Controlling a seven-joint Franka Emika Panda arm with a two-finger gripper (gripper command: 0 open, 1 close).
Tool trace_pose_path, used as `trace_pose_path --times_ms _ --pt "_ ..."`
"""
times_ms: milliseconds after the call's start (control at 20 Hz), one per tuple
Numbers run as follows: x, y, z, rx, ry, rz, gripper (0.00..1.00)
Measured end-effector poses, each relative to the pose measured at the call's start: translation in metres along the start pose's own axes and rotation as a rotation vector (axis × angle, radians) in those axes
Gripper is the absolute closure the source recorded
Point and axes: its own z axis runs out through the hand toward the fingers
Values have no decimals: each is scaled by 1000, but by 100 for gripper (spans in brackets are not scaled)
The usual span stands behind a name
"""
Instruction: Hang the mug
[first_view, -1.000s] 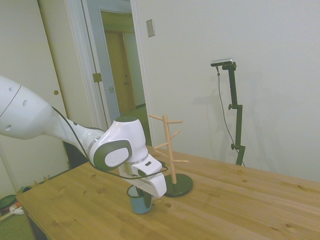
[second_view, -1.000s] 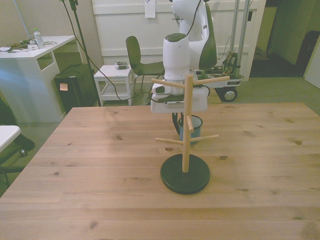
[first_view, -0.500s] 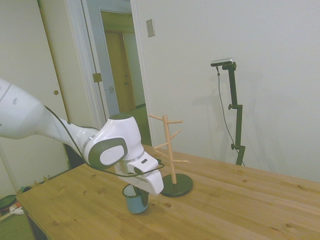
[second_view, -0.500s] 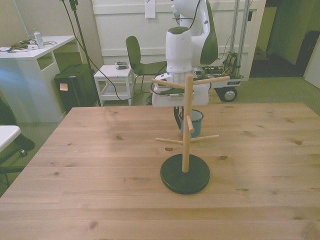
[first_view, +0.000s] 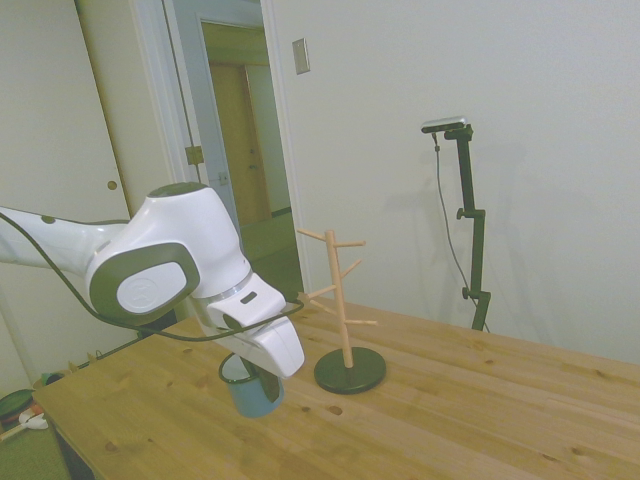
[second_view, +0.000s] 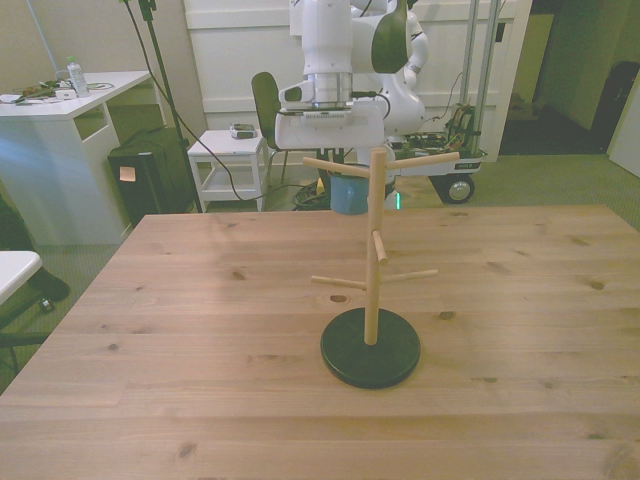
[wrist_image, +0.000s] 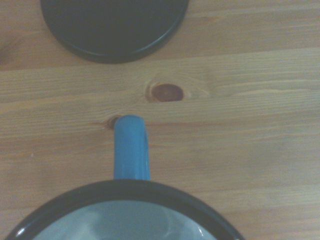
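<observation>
One part of the job looks done, as far as these views show: the mug (first_view: 247, 388) is off the surface (first_view: 480, 410) and hangs in the air under the gripper (first_view: 250, 372), upright, with its open mouth facing up. In the front view it shows as a blue patch (second_view: 349, 194) behind the wooden mug tree (second_view: 372, 255), about level with the top pegs. The gripper's fingers show below the hand in the side view, at the mug's rim, and a mug carried clear of the wood suggests they are closed on its rim.

What is left is the hanging itself. No peg carries anything. In the side view the mug sits well apart from the tree (first_view: 340, 300), on the arm's side of it. The wrist view shows the handle (wrist_image: 131, 147) pointing toward the tree's dark round base (wrist_image: 114, 25). My judgement is that the handle loop has yet to be brought to a peg, threaded over it and let go.
</observation>
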Motion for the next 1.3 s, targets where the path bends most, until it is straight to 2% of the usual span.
trace_pose_path --times_ms 500,1300 --pt "67 40 -62 18 30 88 100" --pt "153 7 -110 -7 34 112 100"
